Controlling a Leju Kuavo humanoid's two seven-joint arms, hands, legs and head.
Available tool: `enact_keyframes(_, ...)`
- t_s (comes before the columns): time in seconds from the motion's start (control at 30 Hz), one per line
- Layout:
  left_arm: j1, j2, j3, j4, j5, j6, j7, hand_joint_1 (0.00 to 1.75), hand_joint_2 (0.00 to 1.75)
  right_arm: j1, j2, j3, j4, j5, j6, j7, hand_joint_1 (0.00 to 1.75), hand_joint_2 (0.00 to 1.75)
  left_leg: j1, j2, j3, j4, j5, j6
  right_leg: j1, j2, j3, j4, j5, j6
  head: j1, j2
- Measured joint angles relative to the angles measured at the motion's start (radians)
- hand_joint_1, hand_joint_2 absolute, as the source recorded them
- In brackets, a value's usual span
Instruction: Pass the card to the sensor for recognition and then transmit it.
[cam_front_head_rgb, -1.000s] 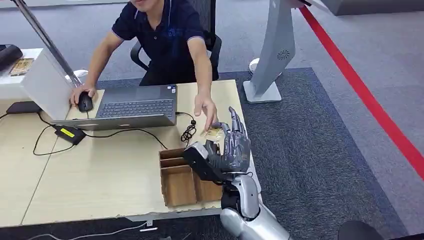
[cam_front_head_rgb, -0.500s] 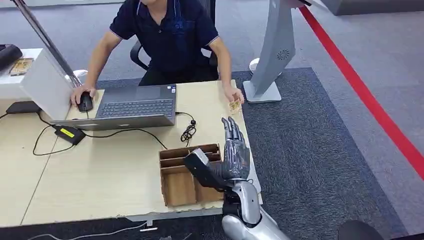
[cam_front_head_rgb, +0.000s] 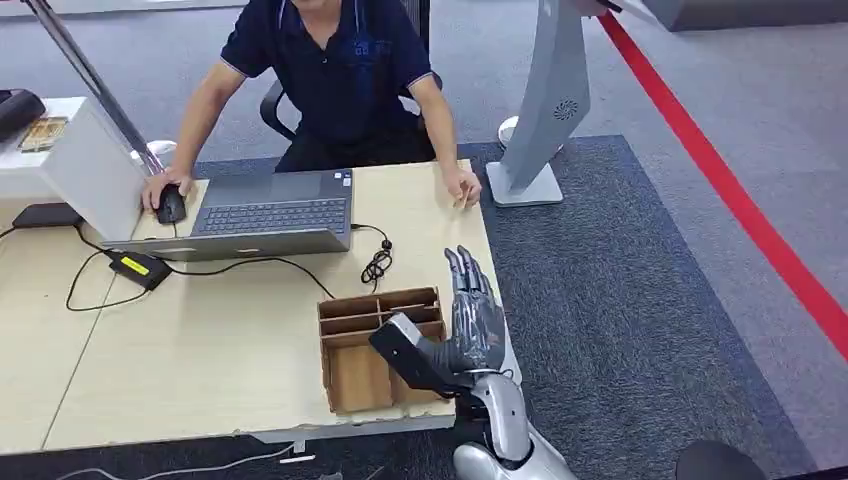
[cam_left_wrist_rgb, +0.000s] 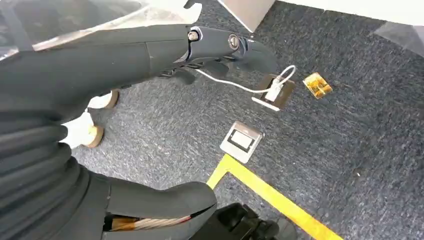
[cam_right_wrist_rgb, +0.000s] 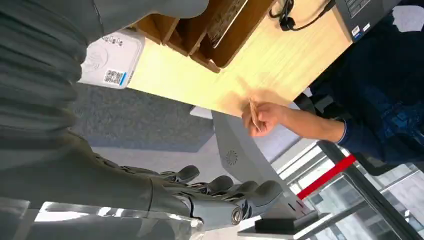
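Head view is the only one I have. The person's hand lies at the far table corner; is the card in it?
Observer: Yes. In the right wrist view the person's hand pinches the card, seen edge-on.
Operator: What lies beside the wooden box, behind my right hand?
Observer: A white sensor pad with a printed code label lies right next to the box.
Operator: And my left hand?
Observer: The left hand hangs over grey carpet, fingers apart, holding nothing.
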Motion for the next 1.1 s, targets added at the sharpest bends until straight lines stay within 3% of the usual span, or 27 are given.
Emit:
enact_keyframes(0.37,0.001,0.001,0.000,0.000,-0.029,-0.022,0.000,0.00,1.75,0.000,-0.008,0.002,0.001,0.180,0.029,0.048,0.00,1.75,0.000,0.000,0.000,0.000,0.000,0.000,0.000,0.000,0.000,0.000,0.000,0.000,0.000,0.000)
enact_keyframes(1.1,-0.003,0.002,0.000,0.000,-0.067,-0.069,-0.007,0.00,1.75,-0.038,0.030,0.042,0.086,0.200,0.047,0.021,0.00,1.75,0.000,0.000,0.000,0.000,0.000,0.000,0.000,0.000,0.000,0.000,0.000,0.000,0.000,0.000)
